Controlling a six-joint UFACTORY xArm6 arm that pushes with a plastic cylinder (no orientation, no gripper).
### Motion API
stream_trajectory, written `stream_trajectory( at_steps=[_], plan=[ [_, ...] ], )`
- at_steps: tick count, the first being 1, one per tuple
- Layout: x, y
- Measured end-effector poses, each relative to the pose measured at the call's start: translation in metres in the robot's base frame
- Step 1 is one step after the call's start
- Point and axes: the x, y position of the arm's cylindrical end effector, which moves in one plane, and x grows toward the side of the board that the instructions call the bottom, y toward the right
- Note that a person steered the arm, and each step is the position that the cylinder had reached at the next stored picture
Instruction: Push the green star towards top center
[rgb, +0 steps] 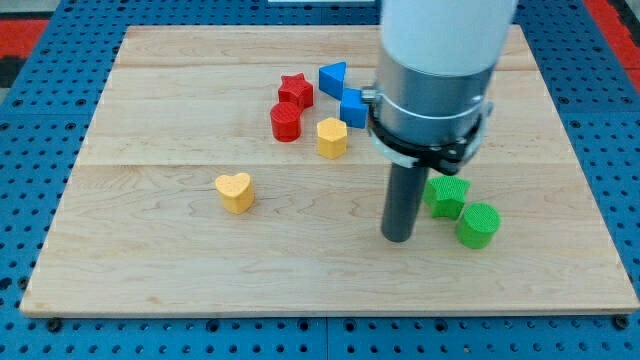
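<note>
Sitting right of the bench's middle, the green star (446, 196) rests flat on the pale wooden bench (150, 250), which lies on a blue pegboard (40, 90). The star is a chunky, bright green block with blunt points, partly tucked under the arm's grey collar. A green cylinder (478, 224) stands just below and right of the star, close to touching it. My tip (397, 238) is planted on the bench just left of the star and slightly lower, apart from it by a narrow gap; the tool is a plain rod with nothing to spread or pinch. Up and left of the star cluster a blue cube (352, 107), blue triangle (333, 78), red star (295, 90), red cylinder (285, 122) and yellow hexagon (332, 138). A yellow heart (235, 192) lies far left of the star.
</note>
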Motion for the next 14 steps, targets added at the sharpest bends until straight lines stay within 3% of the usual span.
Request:
stream_trajectory(
  at_steps=[4, 9, 12, 14],
  plan=[
    [-0.009, 0.021],
    [-0.066, 0.043],
    [-0.045, 0.051],
    [-0.061, 0.09]
  ],
)
